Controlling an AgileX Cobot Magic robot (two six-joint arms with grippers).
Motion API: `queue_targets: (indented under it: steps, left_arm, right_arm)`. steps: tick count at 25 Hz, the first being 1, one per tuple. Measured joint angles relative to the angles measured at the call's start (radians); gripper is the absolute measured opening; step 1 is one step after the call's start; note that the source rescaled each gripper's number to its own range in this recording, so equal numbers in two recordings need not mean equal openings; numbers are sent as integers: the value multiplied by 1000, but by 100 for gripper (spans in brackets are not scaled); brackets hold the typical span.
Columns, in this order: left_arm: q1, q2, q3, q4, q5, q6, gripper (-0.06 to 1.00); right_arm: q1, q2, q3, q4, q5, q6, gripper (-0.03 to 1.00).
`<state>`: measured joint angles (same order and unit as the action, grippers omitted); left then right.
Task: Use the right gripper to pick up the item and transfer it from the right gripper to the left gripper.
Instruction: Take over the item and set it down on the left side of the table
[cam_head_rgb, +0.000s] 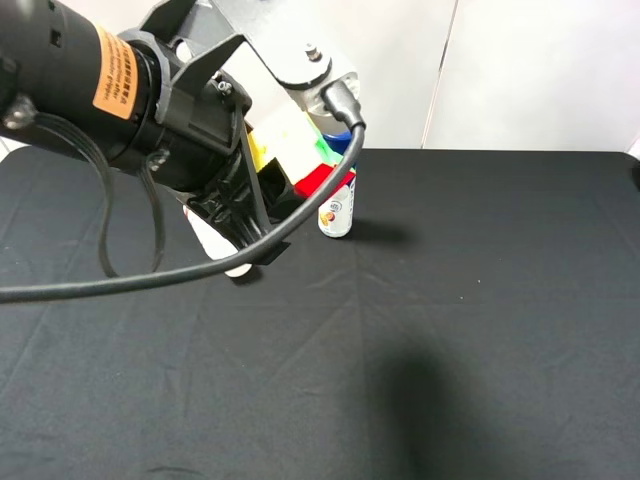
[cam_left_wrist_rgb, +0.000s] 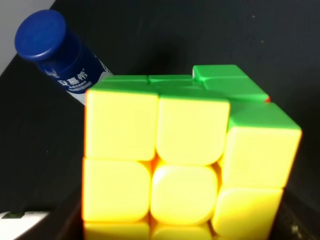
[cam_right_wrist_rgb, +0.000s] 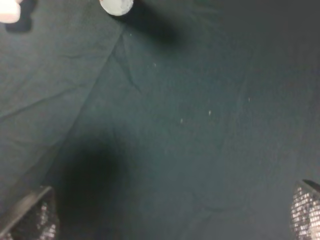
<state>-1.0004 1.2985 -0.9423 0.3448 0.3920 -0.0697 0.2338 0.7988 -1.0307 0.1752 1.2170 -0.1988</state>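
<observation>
Behind the left arm (cam_head_rgb: 100, 90), the cube (cam_head_rgb: 287, 143) shows only partly.

**Three Views, One Black Table**

The black table (cam_head_rgb: 480, 330) is viewed from high up by the exterior camera, tilted down toward the pale wall (cam_head_rgb: 520, 70), with the left arm (cam_head_rgb: 90, 80) close to its lens. The left wrist view is held tight against the puzzle cube (cam_left_wrist_rgb: 185, 165), with the blue-capped bottle (cam_left_wrist_rgb: 55, 50) behind; both are shared with the exterior view. The table is looked down on from above by the right wrist camera; a pale round shape (cam_right_wrist_rgb: 116, 6) at its edge is perhaps a bottle.
</observation>
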Motion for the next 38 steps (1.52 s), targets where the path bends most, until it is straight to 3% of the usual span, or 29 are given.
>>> queue_targets:
  steps: [6, 12, 19, 28, 32, 38]
  left_arm:
    - [0, 0, 0, 0, 0, 0, 0]
    - [0, 0, 0, -9, 0, 0, 0]
    - [0, 0, 0, -76, 1, 0, 0]
    - [0, 0, 0, -96, 19, 0, 0]
    - [0, 0, 0, -188, 22, 49, 0]
    - [0, 0, 0, -380, 23, 211, 0]
  right_arm:
    - [0, -299, 193, -28, -13, 15, 99]
    - [0, -588, 388, -85, -25, 113, 99]
    - [0, -783, 472, -99, -25, 127, 99]
    - [0, -802, 492, -116, -26, 127, 99]
    - [0, -802, 493, -119, -34, 127, 99]
    - [0, -802, 499, -134, -75, 127, 99]
